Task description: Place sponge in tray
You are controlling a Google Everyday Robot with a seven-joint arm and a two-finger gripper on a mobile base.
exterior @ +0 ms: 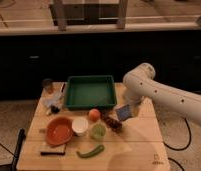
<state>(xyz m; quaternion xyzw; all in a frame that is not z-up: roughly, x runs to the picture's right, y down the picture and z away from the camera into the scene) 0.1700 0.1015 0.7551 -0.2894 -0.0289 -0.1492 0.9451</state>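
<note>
Wooden tabletop [139, 140] under dim light: the white arm's gripper [126, 109] is clamped on the small blue-grey soft sponge [122, 114], held just beside the large dark green rectangular plastic tray [89, 106], off its right front corner.

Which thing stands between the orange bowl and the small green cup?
In the camera view, a white cup stands between them. The gripper, by the front right corner of the tray, is shut on the sponge.
</note>
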